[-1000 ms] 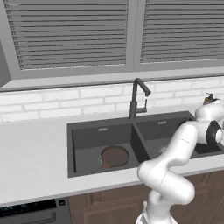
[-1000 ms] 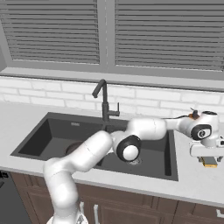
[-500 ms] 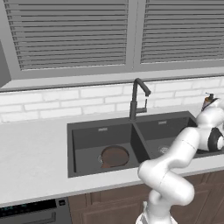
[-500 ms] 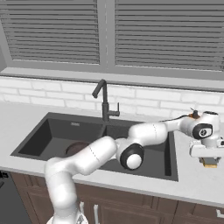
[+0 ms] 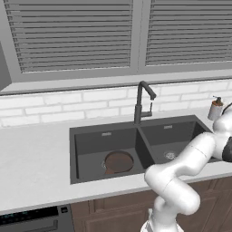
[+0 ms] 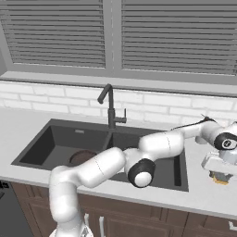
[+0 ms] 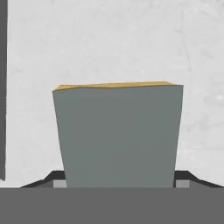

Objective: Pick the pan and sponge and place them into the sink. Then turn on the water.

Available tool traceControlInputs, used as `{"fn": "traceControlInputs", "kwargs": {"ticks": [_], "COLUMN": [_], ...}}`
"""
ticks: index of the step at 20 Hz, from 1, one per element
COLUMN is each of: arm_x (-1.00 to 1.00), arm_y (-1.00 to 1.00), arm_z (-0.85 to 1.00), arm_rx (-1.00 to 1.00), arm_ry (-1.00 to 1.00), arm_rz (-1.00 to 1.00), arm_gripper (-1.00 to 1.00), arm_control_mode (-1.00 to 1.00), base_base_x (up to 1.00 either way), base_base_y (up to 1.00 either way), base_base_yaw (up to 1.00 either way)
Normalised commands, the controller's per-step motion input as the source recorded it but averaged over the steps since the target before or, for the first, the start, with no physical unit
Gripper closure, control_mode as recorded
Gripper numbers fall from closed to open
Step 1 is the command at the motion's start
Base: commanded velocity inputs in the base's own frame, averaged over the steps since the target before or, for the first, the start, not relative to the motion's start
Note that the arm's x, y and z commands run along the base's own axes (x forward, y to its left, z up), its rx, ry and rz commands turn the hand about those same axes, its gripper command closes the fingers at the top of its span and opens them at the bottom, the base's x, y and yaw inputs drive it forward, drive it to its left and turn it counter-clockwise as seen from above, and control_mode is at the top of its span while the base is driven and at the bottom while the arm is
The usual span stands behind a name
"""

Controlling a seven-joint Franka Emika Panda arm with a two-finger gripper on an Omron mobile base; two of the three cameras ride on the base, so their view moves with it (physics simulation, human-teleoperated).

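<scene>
1. Small yellow rectangular sponge with greenish-grey top (image 7: 117,135) is held over the pale speckled worktop (image 6: 203,194), right of the dark-grey double-basin sink (image 6: 55,139).
2. Gripper (image 6: 221,177) jaws clamp the sponge from both sides.
3. Round dark-brown pan (image 5: 118,161) sits in the sink's left basin.
4. No legible writing.

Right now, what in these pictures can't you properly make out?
- Pan: its handle, lost in the dark basin of the sink, left base view.
- Sponge: its lower end, behind the grey band, hand view; in the right base view the end effector covers most of it.
- Soap bottle: too small for detail.
</scene>
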Motion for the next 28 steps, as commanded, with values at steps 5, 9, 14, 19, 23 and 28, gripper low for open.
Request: {"fn": "traceControlInputs", "kwargs": {"ticks": [5,9,14,19,23,28], "arm_x": [-0.99,-0.82,-0.58,-0.5,-0.48,-0.26], "arm_y": [1.0,1.0,1.0,1.0,1.0,1.0], "arm_z": [0.0,0.02,0.34,0.47,0.28,0.02], "arm_rx": [0.01,0.0,-0.01,-0.07,-0.17,-0.29], "arm_ry": [-0.17,-0.18,-0.18,-0.24,-0.28,-0.23], "arm_rz": [0.15,0.15,0.12,0.11,0.04,0.0], "arm_gripper": [1.0,1.0,1.0,1.0,1.0,1.0], "arm_control_mode": [-1.0,-1.0,-1.0,-1.0,-1.0,-1.0], "base_base_x": [0.0,0.0,0.0,0.0,0.0,0.0], "base_base_y": [0.0,0.0,0.0,0.0,0.0,0.0], "base_base_yaw": [0.0,0.0,0.0,0.0,0.0,0.0]}}
